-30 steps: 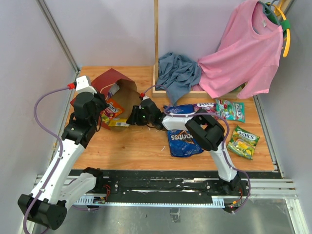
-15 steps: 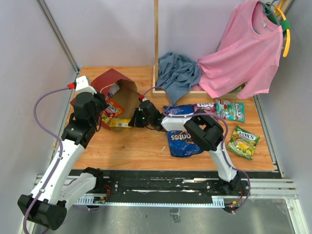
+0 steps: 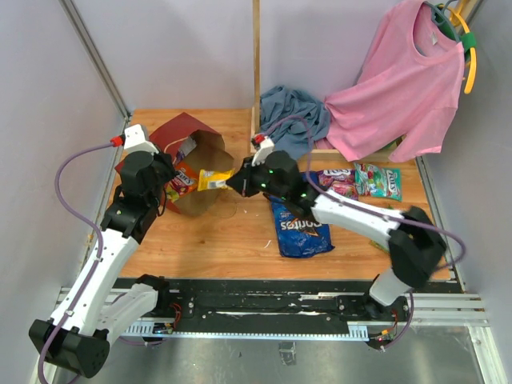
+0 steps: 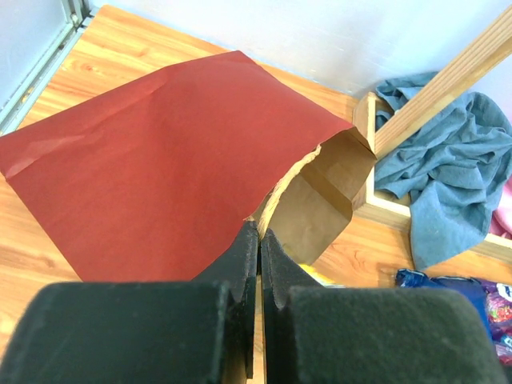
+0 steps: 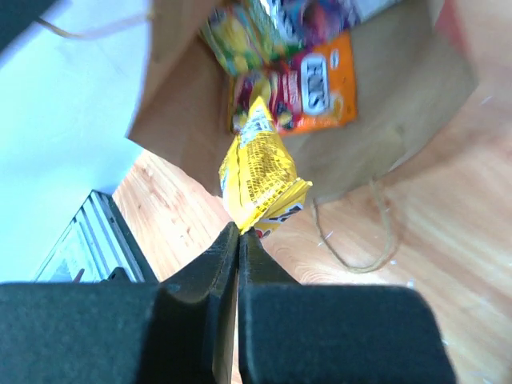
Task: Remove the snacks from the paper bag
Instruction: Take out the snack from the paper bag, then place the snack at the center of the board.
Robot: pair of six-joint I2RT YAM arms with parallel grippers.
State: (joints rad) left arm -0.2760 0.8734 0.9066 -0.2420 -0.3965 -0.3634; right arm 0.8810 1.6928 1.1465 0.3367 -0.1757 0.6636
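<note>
The dark-red paper bag (image 3: 186, 132) lies on its side at the back left, its brown mouth facing right. My left gripper (image 3: 166, 184) is shut on the bag's mouth edge (image 4: 276, 188), fingertips (image 4: 246, 240) pinching the paper. My right gripper (image 3: 235, 182) is shut on the corner of a yellow packet (image 3: 214, 178) and holds it raised just outside the mouth; the right wrist view shows this packet (image 5: 258, 172) hanging from my right gripper (image 5: 239, 232). A red-orange packet (image 5: 316, 92) and a yellow-green one (image 5: 240, 32) lie inside the bag. The blue Doritos bag (image 3: 300, 232), a purple packet (image 3: 336, 178) and a green packet (image 3: 378, 181) lie on the table to the right.
A blue cloth (image 3: 292, 120) lies heaped in a wooden tray at the back by a wooden post, and a pink shirt (image 3: 400, 88) hangs at the back right. The bag's cord handle (image 5: 360, 240) loops on the wood under the mouth. Grey walls close in left and right.
My right gripper has risen and pulled back right, lifting the yellow packet off the table at the bag's mouth. The right arm's elbow swung far to the right. The left arm has not moved.
</note>
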